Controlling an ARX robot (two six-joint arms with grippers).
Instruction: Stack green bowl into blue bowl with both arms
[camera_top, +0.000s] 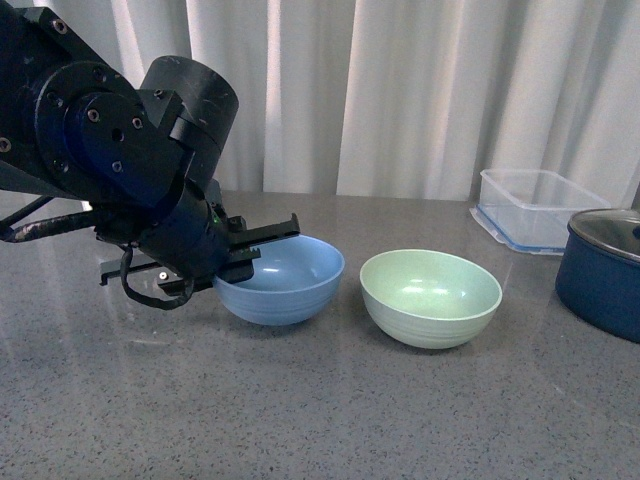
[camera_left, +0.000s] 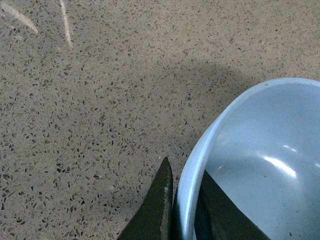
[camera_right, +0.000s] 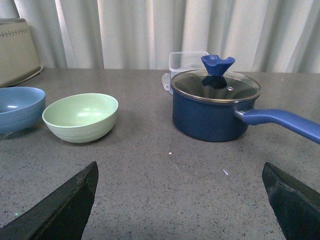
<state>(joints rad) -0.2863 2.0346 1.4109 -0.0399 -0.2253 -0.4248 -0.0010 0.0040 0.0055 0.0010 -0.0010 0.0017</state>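
Grey speckled stone makes the counter (camera_top: 300, 420), and white curtains (camera_top: 400, 90) hang behind it. The left gripper (camera_top: 270, 242) pinches the rim of the blue bowl (camera_top: 285, 285): in the left wrist view one finger (camera_left: 157, 200) lies against the outside of the wall and the other is inside the bowl, with the rim between them. Whether this bowl stands flat on the counter or is a little lifted, I cannot tell. The green bowl (camera_top: 430, 297) stands upright on the counter just beyond the blue bowl, on the side away from the left gripper; the two bowls are near but do not touch. The right gripper (camera_right: 180, 167) is spread wide, its two fingers far apart and holding nothing. The green bowl is ahead of it, well apart. Also ahead of the right gripper, a dark blue pot (camera_right: 210, 117) with a glass lid (camera_right: 215, 86) and a long blue handle (camera_right: 285, 122) stands in front of a clear plastic container (camera_right: 187, 60). A beige box (camera_right: 17, 50), farther from this gripper than the blue bowl, has a row of small marks near its top, too small to read.
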